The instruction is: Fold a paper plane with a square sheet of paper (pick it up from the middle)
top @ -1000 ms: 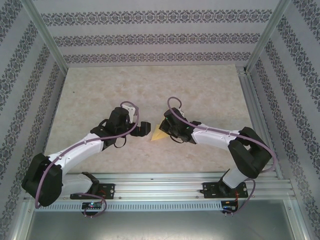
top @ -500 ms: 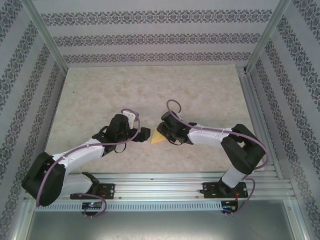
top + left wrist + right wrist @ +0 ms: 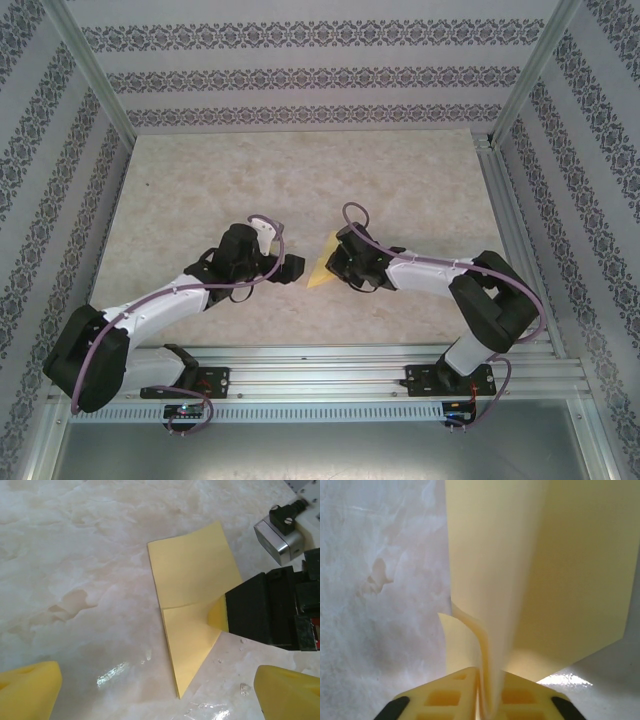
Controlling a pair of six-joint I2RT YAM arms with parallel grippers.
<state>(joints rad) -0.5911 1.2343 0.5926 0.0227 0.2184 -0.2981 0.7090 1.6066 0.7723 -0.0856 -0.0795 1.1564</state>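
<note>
Though already creased, treat the paper as limp, light and easily torn.
Find it near the middle of the table, partly flat, one flap lifted. Note the right gripper clenched on that flap, and the left gripper released, pads wide apart, just beside the paper. Expect bending, sliding on the smooth top and tearing under a hard pull; take hold gently at a free edge near the crease.
</note>
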